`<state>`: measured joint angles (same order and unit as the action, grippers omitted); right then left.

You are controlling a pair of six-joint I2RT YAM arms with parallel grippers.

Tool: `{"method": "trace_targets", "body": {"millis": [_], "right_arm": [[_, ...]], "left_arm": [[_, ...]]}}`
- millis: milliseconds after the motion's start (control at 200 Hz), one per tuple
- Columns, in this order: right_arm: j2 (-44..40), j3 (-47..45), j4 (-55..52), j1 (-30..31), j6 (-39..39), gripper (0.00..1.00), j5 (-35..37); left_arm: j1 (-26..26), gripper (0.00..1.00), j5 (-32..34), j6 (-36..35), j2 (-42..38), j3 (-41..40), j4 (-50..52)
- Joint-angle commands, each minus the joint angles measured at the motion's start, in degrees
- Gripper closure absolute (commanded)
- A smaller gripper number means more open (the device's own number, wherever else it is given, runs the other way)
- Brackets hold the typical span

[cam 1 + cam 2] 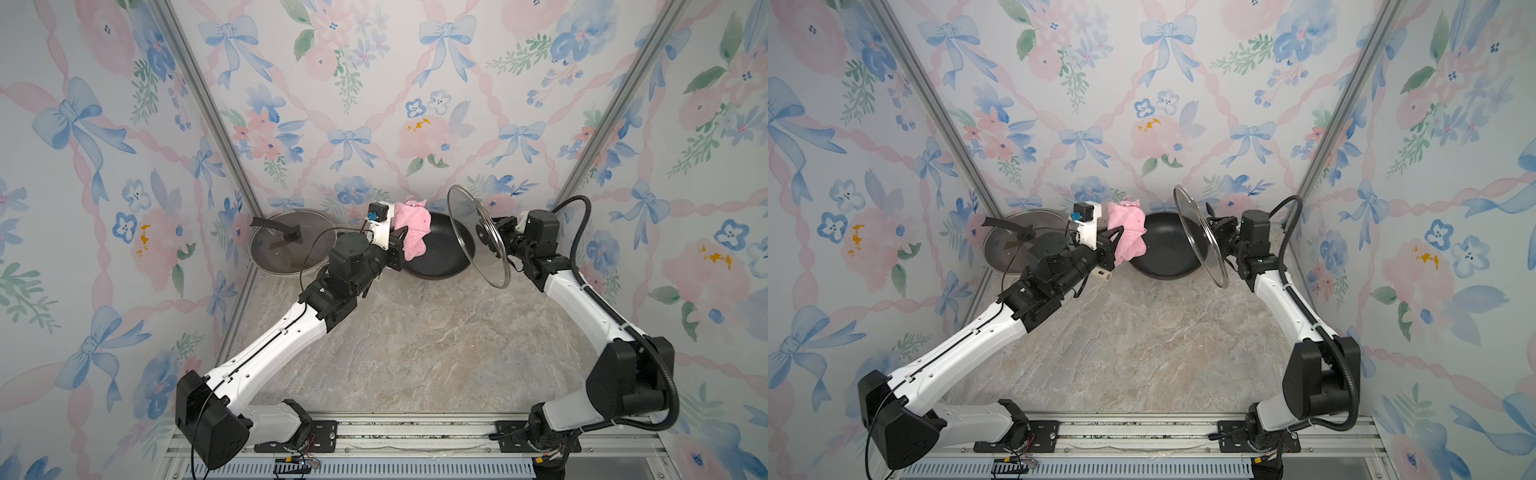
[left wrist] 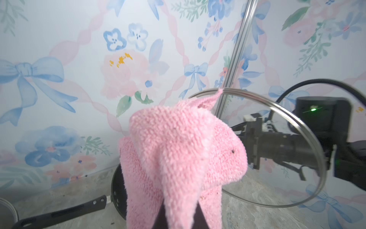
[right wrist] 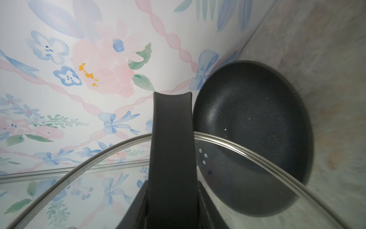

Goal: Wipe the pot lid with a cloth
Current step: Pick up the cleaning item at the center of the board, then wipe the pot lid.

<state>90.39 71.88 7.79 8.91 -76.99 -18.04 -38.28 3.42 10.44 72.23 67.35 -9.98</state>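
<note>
We see fuzzy pink fabric cloth draped over left claw, which is clamped tight on it; right claw grips round glass pot lid by its handle.

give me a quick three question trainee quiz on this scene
1. True or false: the pink cloth in the left gripper touches the glass lid.
2. Which holds the lid? A left gripper, B right gripper, C neither.
3. What lies on the table between the arms?
Key: 1 false; 2 B; 3 the black frying pan.
</note>
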Motion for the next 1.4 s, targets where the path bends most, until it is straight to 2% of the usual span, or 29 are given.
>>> {"method": "trace_targets", "body": {"millis": [0,80,160,305,410,505,610,735,815,905,980,1090,1165,1245,1400], "right_arm": [[6.82,6.16,31.21,4.01,-19.22,0.94,-8.91],[14.00,9.01,43.35,6.28,-27.76,0.96,-8.76],[19.38,12.37,49.45,7.86,-33.36,1.00,-8.54],[21.49,16.85,45.01,8.76,-31.97,1.00,-11.72],[21.67,18.86,41.86,8.67,-30.90,1.00,-15.90],[21.46,19.00,43.13,8.92,-33.77,1.00,-18.85],[19.70,16.78,45.20,9.10,-34.01,1.00,-21.98],[16.26,12.66,47.42,8.98,-32.98,1.00,-23.29],[14.69,11.52,49.71,8.44,-33.61,1.00,-24.01],[13.02,11.26,52.10,7.93,-34.60,1.00,-24.43],[11.35,11.61,52.04,7.24,-33.67,1.00,-25.02],[10.49,13.09,50.83,6.33,-33.31,1.00,-25.20],[11.17,14.75,51.55,5.95,-34.50,1.00,-25.09],[12.75,17.09,52.15,5.87,-35.72,1.00,-24.95],[17.11,21.80,50.88,6.28,-36.33,1.00,-25.16]], "left_arm": [[0.92,0.92,-4.73,-6.38,1.05,-3.00,-5.80],[2.55,0.93,-9.16,-6.70,3.34,-1.85,-5.61],[2.83,0.93,-13.02,-6.50,6.90,0.65,-5.59],[2.69,0.93,-20.53,-4.47,14.61,6.99,-6.36],[1.36,0.93,-22.14,-5.13,20.83,11.30,-8.93],[0.13,0.93,-24.79,-4.63,26.82,19.95,-9.90],[-0.13,0.94,-24.07,-6.04,31.39,29.05,-9.97],[1.18,0.95,-12.58,-7.46,33.84,35.20,-10.54],[3.54,0.94,-5.10,-7.59,34.84,35.66,-10.88],[7.01,0.95,-0.19,-5.79,36.37,33.41,-10.89],[9.79,0.95,0.08,-2.56,36.54,29.72,-10.90],[10.36,0.95,0.92,-1.23,34.80,22.67,-10.91],[8.81,0.94,0.71,-1.02,33.03,17.54,-10.88],[4.87,0.95,-0.21,-2.48,31.38,14.14,-10.87],[-5.47,0.94,-10.79,-6.40,31.31,19.19,-10.81]]}}
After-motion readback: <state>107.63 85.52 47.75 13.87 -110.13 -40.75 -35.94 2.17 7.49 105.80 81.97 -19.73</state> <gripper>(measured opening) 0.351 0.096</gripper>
